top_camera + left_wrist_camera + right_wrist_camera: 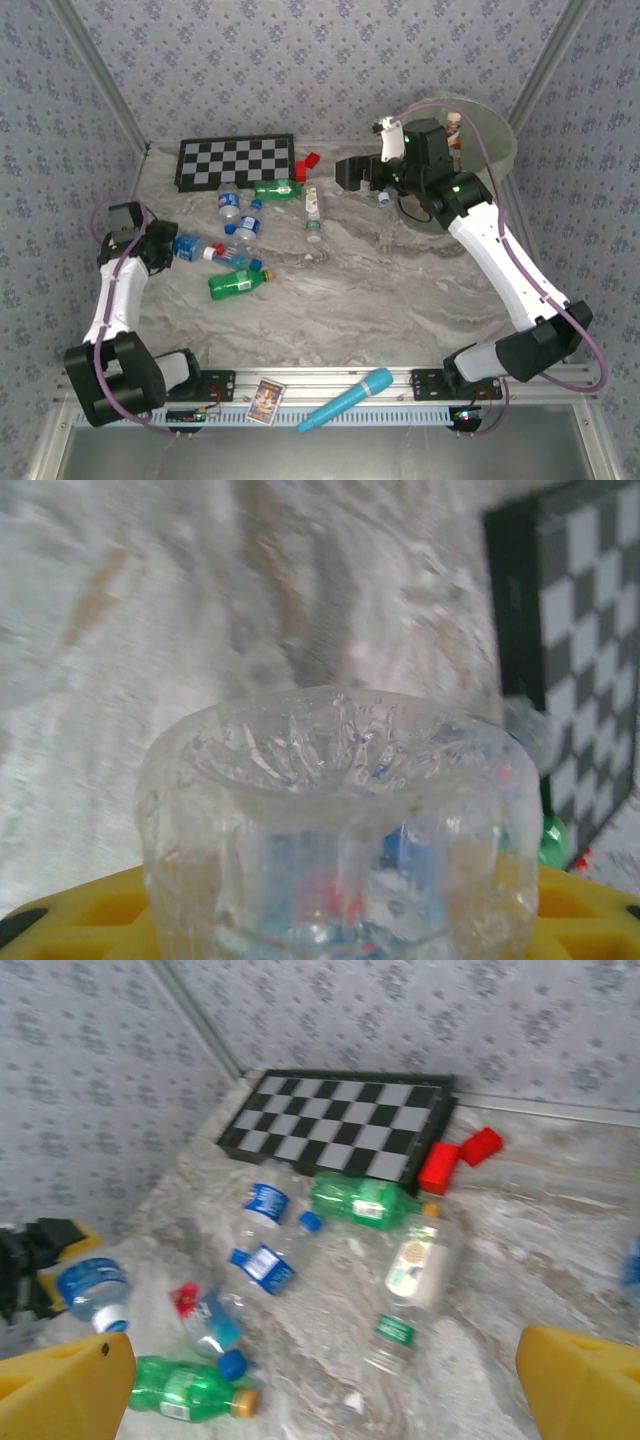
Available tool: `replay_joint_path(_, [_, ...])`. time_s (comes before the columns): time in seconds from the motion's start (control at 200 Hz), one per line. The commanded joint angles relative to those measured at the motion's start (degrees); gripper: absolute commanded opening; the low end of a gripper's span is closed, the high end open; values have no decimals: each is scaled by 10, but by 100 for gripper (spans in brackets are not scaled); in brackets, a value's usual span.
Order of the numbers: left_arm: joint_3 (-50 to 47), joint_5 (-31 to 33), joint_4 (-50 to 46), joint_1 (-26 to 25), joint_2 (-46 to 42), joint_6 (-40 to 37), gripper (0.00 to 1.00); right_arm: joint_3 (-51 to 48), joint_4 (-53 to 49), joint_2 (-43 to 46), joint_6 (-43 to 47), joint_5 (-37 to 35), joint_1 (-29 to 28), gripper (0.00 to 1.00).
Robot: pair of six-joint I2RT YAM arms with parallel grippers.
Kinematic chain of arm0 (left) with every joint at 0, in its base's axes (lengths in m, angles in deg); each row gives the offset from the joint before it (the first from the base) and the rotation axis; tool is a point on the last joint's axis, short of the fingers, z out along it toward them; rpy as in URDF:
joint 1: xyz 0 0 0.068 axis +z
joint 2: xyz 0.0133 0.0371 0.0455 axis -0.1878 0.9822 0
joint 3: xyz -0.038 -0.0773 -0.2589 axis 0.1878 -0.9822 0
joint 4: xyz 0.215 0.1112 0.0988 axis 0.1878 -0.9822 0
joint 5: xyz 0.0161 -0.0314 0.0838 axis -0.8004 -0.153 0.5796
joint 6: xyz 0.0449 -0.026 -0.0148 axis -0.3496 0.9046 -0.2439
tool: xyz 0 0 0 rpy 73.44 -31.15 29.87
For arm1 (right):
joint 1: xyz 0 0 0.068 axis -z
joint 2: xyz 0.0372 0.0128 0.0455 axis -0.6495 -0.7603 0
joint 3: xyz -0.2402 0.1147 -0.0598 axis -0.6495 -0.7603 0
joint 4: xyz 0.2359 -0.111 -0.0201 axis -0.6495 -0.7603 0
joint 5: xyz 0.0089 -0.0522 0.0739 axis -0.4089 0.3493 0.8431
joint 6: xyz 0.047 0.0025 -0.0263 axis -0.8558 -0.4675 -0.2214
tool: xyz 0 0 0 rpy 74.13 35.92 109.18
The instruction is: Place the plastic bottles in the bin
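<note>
My left gripper (166, 246) is shut on a clear bottle with a blue label (190, 247) at the table's left side. In the left wrist view that bottle's base (340, 780) sits between the yellow fingers (100, 910). Several more plastic bottles lie at the table's middle left: a green one (278, 188) by the checkerboard, clear ones (229, 203) (313, 205), and a green one (236, 283) nearest me. My right gripper (347, 172) hangs open above the table, left of the bin (495, 150). The right wrist view has the open gripper (325, 1360) above the bottles (365, 1203).
A checkerboard (236, 162) lies at the back left with red blocks (307, 165) beside it. A turquoise microphone-shaped object (347, 399) and a small card (266, 398) rest on the front rail. Walls close in at the back and both sides.
</note>
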Motion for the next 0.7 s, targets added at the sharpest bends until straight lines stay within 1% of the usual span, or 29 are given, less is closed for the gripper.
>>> replay_joint_path(0.0, [47,-12,6,-37,-22,0,55,6,48,-7,-18,87,-16,100])
replay_joint_path(0.14, [80,-11,28,-97,-20,3,55,32,35,-40,-8,107,-56,90])
replay_joint_path(0.195, [95,-10,38,-123,-12,4,55,52,20,-60,1,112,-74,88])
replay_joint_path(0.285, [121,-18,53,-161,6,4,55,95,-15,-97,16,121,-101,79])
replay_joint_path(0.37, [150,-26,60,-188,25,-1,56,135,-42,-133,24,136,-120,69])
replay_joint_path(0.51, [180,-30,69,-218,43,-9,56,171,-54,-180,12,168,-147,60])
replay_joint_path(0.57, [182,-33,81,-228,47,-8,56,175,-54,-195,5,175,-159,57])
replay_joint_path(0.695, [183,-42,95,-240,49,4,56,178,-60,-219,2,171,-183,58])
